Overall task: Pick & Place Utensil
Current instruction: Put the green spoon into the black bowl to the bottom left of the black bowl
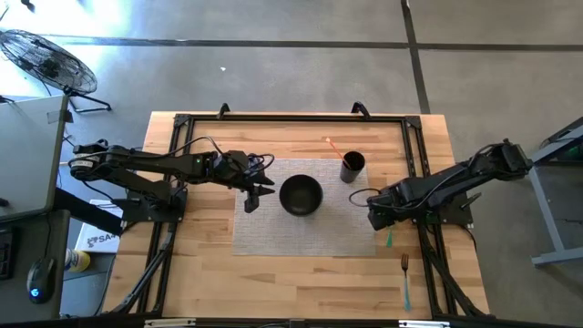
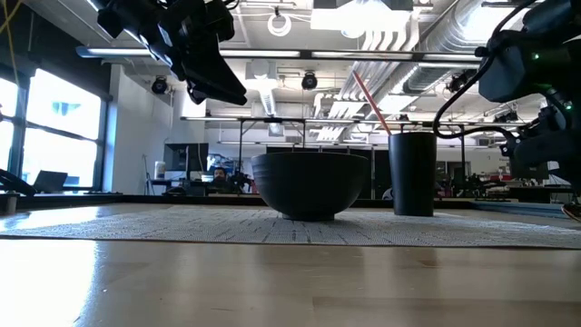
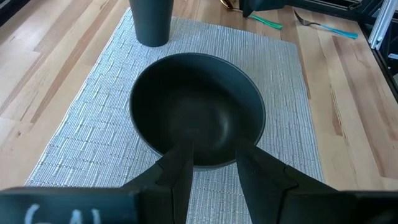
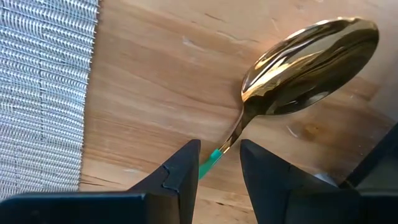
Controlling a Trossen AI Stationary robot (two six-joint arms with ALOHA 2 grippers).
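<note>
The right gripper (image 4: 216, 163) hangs low over the spoon (image 4: 305, 65), far from the bowl (image 1: 301, 195), fingers apart to grab its handle. The left gripper's (image 3: 211, 171) fingers wait apart, empty, over the bowl's rim.

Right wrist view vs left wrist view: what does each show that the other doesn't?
Only the right wrist view: a close-up of the gold spoon bowl on bare wood, its green handle running between the right hand fingers.
Only the left wrist view: the black bowl, the dark cup, a fork, with the left hand over the bowl's rim.
Both: the spoon, the woven placemat and wooden table.
</note>
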